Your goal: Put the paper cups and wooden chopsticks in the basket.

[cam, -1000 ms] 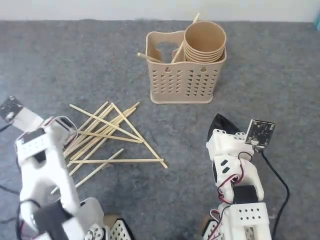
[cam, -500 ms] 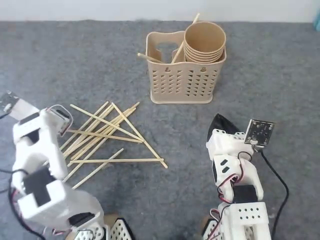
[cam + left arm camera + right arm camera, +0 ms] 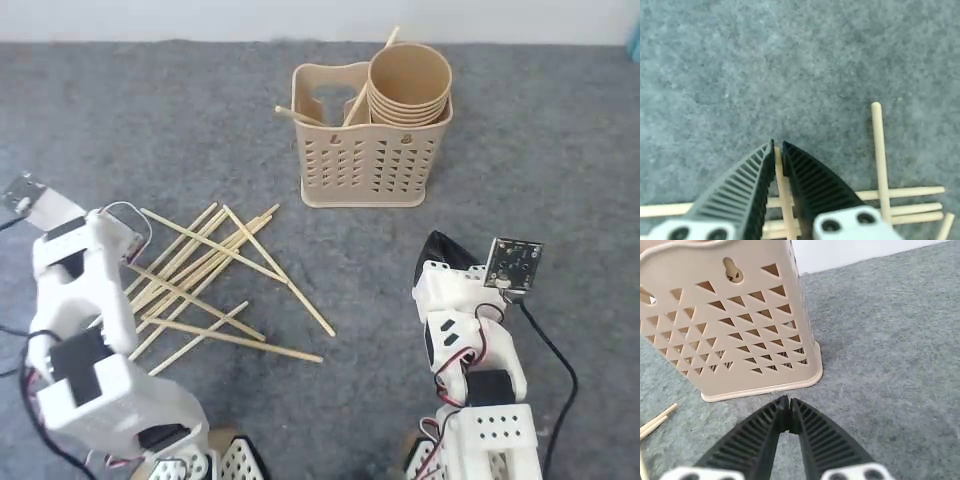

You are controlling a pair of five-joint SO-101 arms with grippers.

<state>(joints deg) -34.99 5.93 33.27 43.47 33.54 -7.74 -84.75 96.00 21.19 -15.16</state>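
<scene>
Left jaws: nearly closed, pinching one wooden chopstick [image 3: 784, 192] near its end, at the 9 o'clock edge of the chopstick pile [image 3: 205, 275] on the surface [image 3: 540, 150]. Right jaws: closed on nothing, aimed at the basket [image 3: 370, 165] at 12 o'clock. Stacked paper cups [image 3: 408, 105] already occupy its 3 o'clock compartment; two sticks stand in the other. Recommendation: confirm the pinch is firm and lift straight up, clear of the crossing sticks. Then tip the stick upright before lowering it into the 9 o'clock compartment.
</scene>
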